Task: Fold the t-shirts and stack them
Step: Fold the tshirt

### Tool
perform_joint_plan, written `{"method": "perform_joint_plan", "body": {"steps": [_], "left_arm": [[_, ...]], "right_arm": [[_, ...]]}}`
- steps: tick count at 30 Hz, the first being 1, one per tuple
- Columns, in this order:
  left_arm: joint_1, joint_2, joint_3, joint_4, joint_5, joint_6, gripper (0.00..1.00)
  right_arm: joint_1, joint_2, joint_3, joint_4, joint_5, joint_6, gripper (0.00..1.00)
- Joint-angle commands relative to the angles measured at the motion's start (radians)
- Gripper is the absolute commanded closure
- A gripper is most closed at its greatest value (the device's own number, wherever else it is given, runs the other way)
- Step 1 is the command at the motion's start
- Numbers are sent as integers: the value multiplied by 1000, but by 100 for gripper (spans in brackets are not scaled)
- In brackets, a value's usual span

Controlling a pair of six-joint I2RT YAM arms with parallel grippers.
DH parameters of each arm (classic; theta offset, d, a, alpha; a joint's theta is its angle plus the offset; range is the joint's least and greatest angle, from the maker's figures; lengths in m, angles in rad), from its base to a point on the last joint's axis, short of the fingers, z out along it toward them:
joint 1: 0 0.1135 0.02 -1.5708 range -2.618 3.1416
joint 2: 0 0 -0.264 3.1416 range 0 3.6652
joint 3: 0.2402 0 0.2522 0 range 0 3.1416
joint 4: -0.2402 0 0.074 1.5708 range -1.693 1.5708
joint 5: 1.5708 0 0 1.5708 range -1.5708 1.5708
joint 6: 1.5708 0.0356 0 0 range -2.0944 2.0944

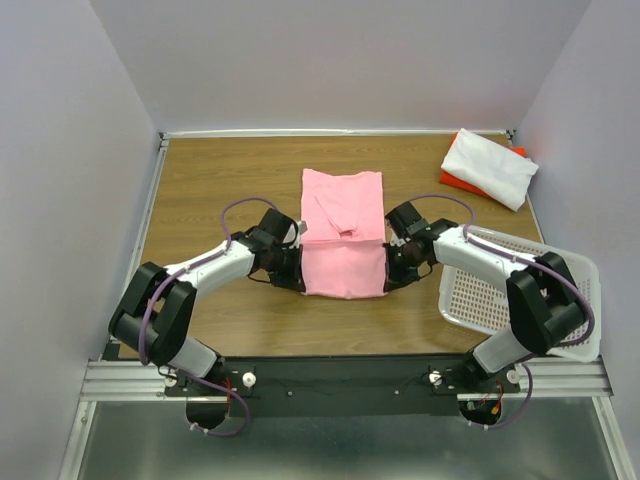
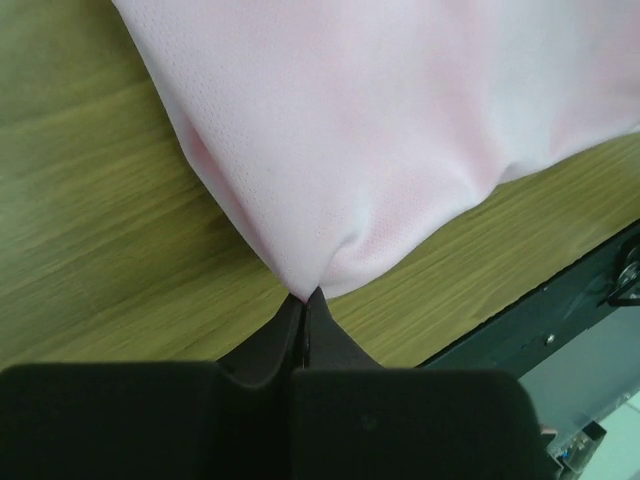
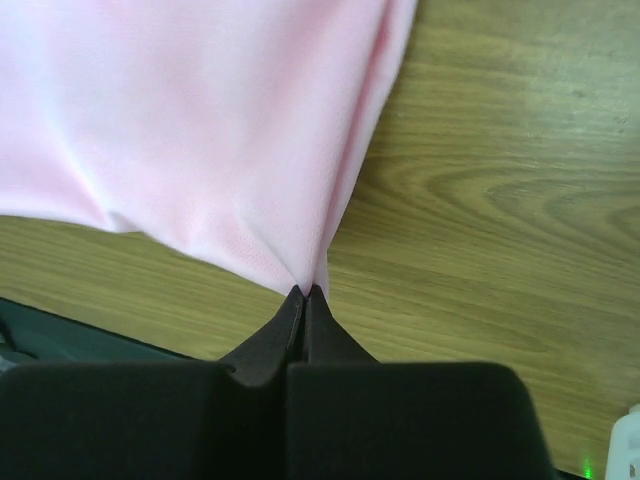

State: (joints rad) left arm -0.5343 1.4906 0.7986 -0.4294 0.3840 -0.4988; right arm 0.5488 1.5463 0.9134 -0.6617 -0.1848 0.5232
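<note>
A light pink t-shirt (image 1: 343, 232) lies as a narrow folded strip at the table's middle, its near part lifted off the wood. My left gripper (image 1: 296, 258) is shut on its near left corner, and the left wrist view shows the pink cloth (image 2: 380, 130) pinched at the tips of that gripper (image 2: 303, 297). At the near right corner my right gripper (image 1: 392, 256) is shut as well, with cloth (image 3: 210, 130) bunching into its closed tips (image 3: 305, 292). A folded white t-shirt (image 1: 489, 167) rests on an orange-red one (image 1: 458, 181) at the far right corner.
A white perforated basket (image 1: 520, 290) stands at the near right, under the right arm. Walls close in the wooden table (image 1: 220, 180) on three sides. A black rail (image 1: 340, 385) runs along the near edge.
</note>
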Motion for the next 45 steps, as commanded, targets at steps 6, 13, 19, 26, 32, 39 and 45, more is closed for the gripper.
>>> {"method": "perform_joint_plan", "body": {"steps": [6,13,19,26,32,39,45], "left_arm": [[-3,-104,123,-140,-79,-6,100],[-3,-170,128,-221,-91,-18,100],[-3,-230,100,-269,-44,-29,100],[-3,-319,70,-336,32,-30,100],[-4,-418,34,-374,110,-59,100],[-4,-493,19,-353,159,-110,100],[-4,-471,14,-315,176,-116,100]], "right_arm": [[7,-52,174,-167,68,-11,100],[7,-86,200,-254,67,-8,100],[7,-130,206,-343,48,-14,99],[5,-183,217,-441,21,4,100],[10,-230,248,-500,-15,57,99],[14,-255,292,-535,13,115,100],[14,-244,314,-529,74,164,100]]}}
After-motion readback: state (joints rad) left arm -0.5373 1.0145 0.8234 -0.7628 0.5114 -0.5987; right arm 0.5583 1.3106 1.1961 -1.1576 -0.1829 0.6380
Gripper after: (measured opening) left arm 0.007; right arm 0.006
